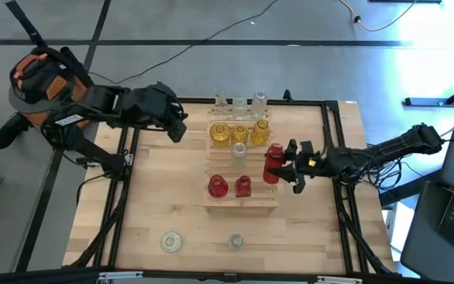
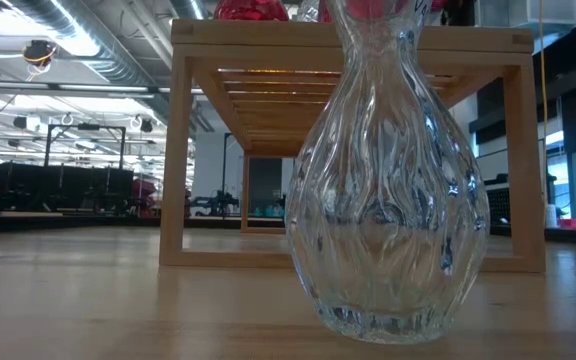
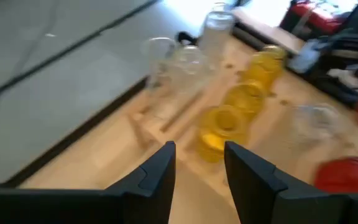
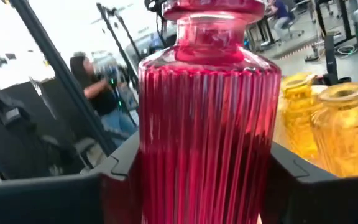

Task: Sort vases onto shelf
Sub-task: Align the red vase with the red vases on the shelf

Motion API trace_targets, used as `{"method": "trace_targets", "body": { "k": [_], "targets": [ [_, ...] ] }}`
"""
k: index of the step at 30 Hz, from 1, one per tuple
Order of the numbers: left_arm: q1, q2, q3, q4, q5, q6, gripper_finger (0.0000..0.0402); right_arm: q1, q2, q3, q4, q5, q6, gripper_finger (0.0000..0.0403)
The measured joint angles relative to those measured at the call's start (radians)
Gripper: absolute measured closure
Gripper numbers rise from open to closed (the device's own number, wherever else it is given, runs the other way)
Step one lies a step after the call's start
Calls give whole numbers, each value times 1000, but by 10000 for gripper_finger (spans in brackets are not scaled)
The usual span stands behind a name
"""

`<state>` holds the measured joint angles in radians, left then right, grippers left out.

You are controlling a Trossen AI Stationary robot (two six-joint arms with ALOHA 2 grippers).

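Observation:
The wooden slatted shelf [image 1: 243,201] stands mid-table. On and behind it are clear vases [image 1: 240,102], yellow vases [image 1: 240,132] and two red vases [image 1: 217,187], all upright on their bases. My right gripper [image 1: 286,164] reaches in from the table's right and is shut on a third red ribbed vase [image 1: 273,162] at the shelf's right edge. My left gripper [image 1: 178,126] hovers open to the left of the shelf. In its wrist view, the left gripper [image 3: 199,168] points at the nearest yellow vase [image 3: 219,127]. Two clear vases [image 1: 171,241] stand near the table's near edge. My right gripper [image 4: 204,165] pinches the red vase's ribbed body [image 4: 166,155] between its two fingers, one finger [image 4: 120,165] on each side, below the shoulder. It comes level from the table's right. The vase is upright; whether its base rests on the shelf cannot be told.
A large clear vase [image 2: 388,180] stands close in front of the low camera, with the shelf [image 2: 183,150] behind it. Black frame rails [image 1: 124,197] run along the table's left and right sides. A person [image 4: 95,87] shows in the room beyond.

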<state>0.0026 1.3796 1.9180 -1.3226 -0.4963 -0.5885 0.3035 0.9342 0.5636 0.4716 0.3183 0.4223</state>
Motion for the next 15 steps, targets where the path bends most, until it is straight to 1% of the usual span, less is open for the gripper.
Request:
{"method": "trace_targets", "body": {
  "k": [4,7,10,13,15],
  "targets": [
    [13,0,-62,0,-63,45,273,0,53,0,-25,-44,-40,223],
    [12,0,-111,-1,-67,77,273,18,101,0,-21,-66,-76,223],
    [12,1,-153,-9,-19,79,273,60,143,0,-16,-28,-113,223],
    [12,0,-184,-18,41,85,273,100,181,-3,-19,38,-142,223],
    [12,0,-198,-18,47,86,273,116,207,-3,-11,78,-147,223]
  ]
}}
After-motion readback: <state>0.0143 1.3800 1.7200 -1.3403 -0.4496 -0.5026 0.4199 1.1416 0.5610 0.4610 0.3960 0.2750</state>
